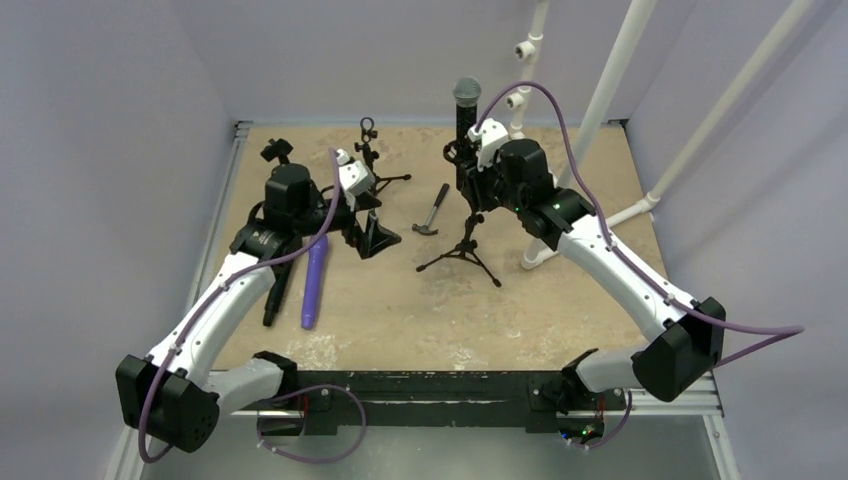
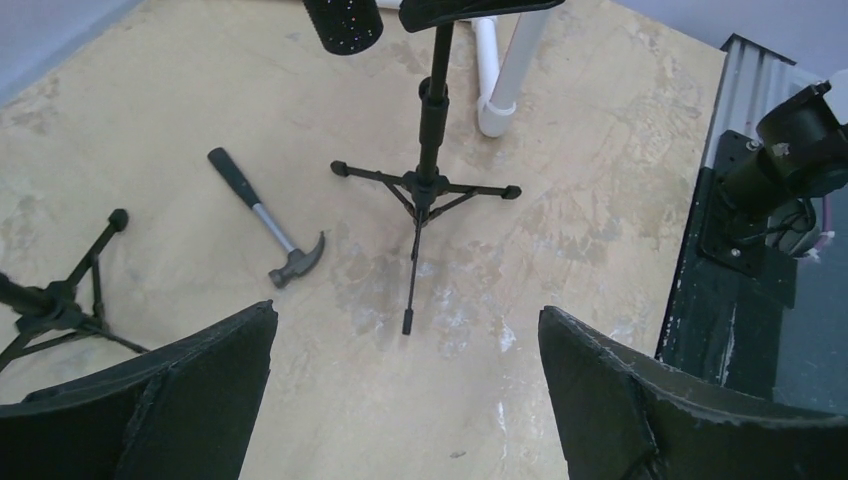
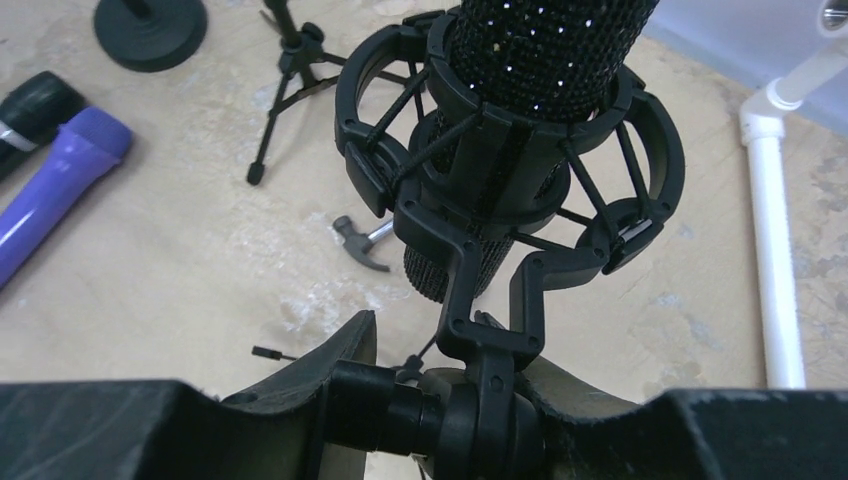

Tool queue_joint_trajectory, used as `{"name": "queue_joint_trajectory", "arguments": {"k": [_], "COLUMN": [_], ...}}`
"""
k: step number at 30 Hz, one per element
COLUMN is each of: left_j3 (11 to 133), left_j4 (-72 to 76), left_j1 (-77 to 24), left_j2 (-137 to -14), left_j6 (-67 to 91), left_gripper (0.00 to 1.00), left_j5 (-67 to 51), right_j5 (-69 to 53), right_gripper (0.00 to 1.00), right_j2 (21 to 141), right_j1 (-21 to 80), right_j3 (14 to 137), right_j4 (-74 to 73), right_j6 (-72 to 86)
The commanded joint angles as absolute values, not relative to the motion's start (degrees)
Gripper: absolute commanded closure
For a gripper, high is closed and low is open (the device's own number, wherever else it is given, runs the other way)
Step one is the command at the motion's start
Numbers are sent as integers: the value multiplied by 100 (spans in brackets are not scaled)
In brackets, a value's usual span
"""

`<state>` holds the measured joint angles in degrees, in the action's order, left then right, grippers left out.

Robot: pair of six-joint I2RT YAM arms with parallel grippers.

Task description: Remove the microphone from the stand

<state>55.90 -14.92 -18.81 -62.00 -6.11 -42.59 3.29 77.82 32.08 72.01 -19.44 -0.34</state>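
Microphone head outside right wrist view

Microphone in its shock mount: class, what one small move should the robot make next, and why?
Probably bring the open left gripper across to the microphone. The jaws of the right gripper are closed on the stand beneath the shock mount, steadying it, while the left jaws are empty, off by the hammer.

Sparkly black microphone, matt plastic stand, scuffed sandy table.
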Motion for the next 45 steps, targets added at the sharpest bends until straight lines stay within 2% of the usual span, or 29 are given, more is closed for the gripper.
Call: {"name": "queue_joint_trajectory", "arguments": {"k": [1,11,20,28,36,42,45], "left_j3": [5968,6795,6653,6668,6811,6802,6803], "left_j4": [-1076,-902,-654,-546,-512,-450,-447], "left_j1": [-2185,-2969,-3469,-3718,-3911,-4042,-4044], "left_j2": [-6592,-7631,-7715,-8124,-8516,-8645,-8671], "left_j6": [-193,711,1459,1567,1634,1556,1506], "left_gripper": [0,0,5,5,18,36,48], "left_j5": [-4277,-3445,-2997,-2678,-2573,-2606,-2669], "right_j5": [-43,-438,-619,-834,-1172,-1329,-1362], "right_gripper": [100,100,100,100,100,100,100], "right_j2": [7656,7974,8370,8576,8520,8484,8458], "right_j1": [3179,3179,3179,3162,3052,2998,2983], "right_j3": [8029,8990,9695,10043,10055,10031,9980], "right_j4": [-2154,-2825,-2993,-3023,-2999,-2975,-2944], "right_j6": [294,549,925,1197,1537,1666,1692]}}
